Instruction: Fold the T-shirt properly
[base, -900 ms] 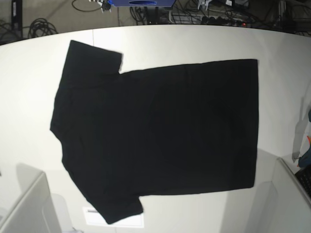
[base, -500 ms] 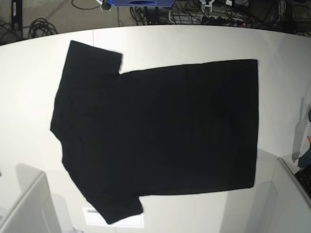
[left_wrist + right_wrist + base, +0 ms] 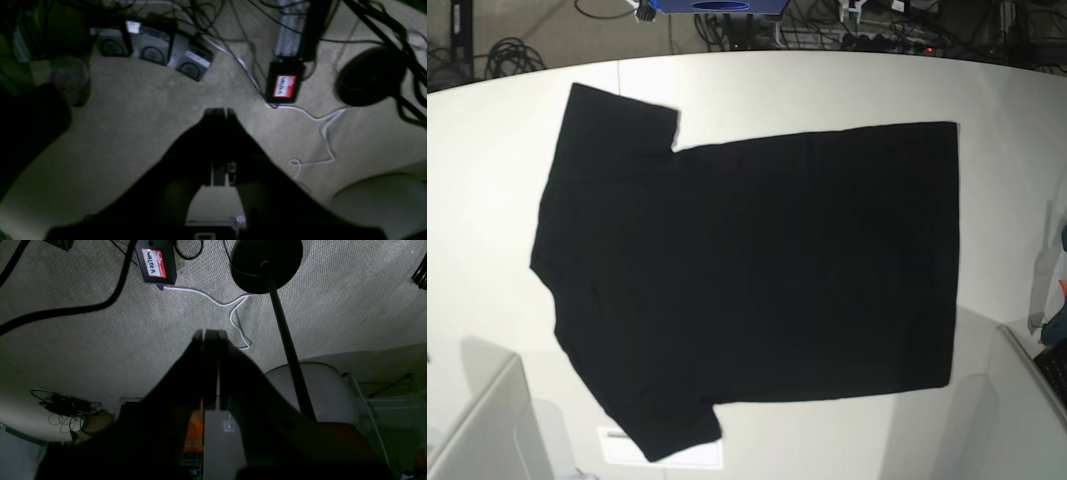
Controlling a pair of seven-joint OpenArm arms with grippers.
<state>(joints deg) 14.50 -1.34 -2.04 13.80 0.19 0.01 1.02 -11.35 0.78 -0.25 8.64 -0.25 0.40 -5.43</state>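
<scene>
The black T-shirt [image 3: 747, 265] lies spread flat on the white table [image 3: 827, 85] in the base view, plain side up, collar and sleeves to the left, hem to the right. No print shows. Neither gripper shows in the base view. In the left wrist view my left gripper [image 3: 218, 113] is shut and empty, its fingers together over the carpet floor. In the right wrist view my right gripper [image 3: 210, 335] is shut and empty, also over the floor. The shirt shows in neither wrist view.
Pale panels stand at the table's front corners, left [image 3: 487, 425] and right [image 3: 1027, 410]. A white label [image 3: 617, 435] lies by the lower sleeve. Cables [image 3: 512, 55] and a blue box [image 3: 717, 6] lie beyond the far edge. A black lamp base [image 3: 267, 263] and cables lie on the floor.
</scene>
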